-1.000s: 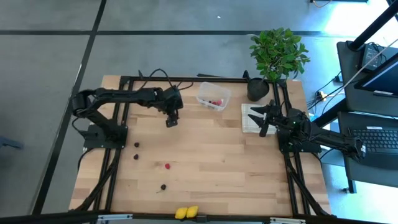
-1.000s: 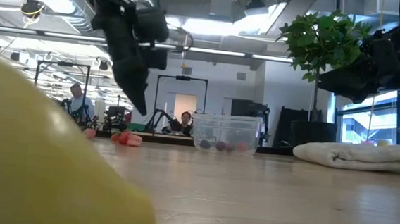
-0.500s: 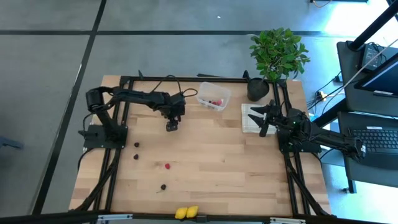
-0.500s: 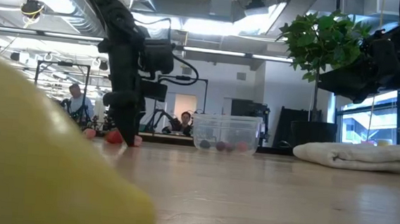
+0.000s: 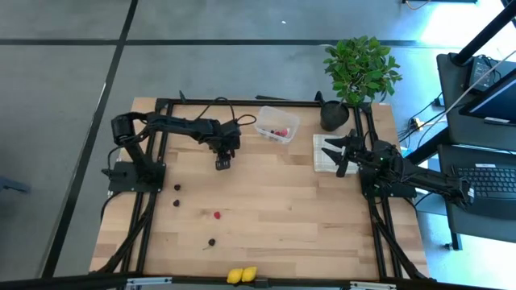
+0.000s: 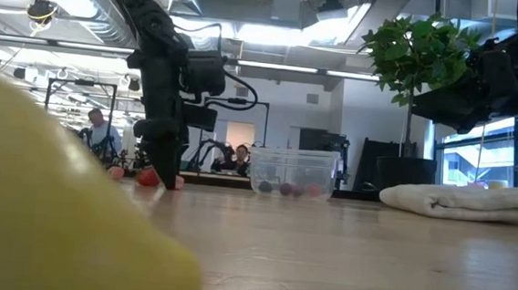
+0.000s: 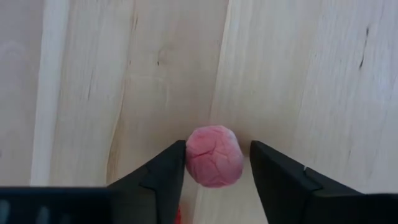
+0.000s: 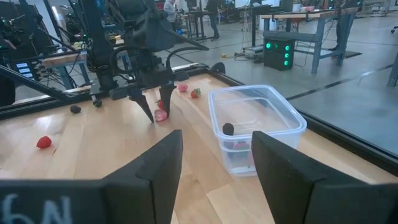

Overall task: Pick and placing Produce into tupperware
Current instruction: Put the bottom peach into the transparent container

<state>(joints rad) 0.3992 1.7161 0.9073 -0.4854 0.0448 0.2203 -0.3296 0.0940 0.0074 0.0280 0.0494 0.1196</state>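
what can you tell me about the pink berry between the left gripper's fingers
The pink berry is small, round and pale pink, with a faintly creased matte skin. It sits on the light wooden table, a short way from the clear tupperware. The left gripper is down around it, one dark finger touching one side and a narrow gap showing on the other. It looks not yet lifted.

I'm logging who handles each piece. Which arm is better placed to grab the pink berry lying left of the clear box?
Left. The left gripper is down at the table with its fingers on either side of the pink berry, not yet clamped. The right gripper waits over the cloth, beyond the tupperware.
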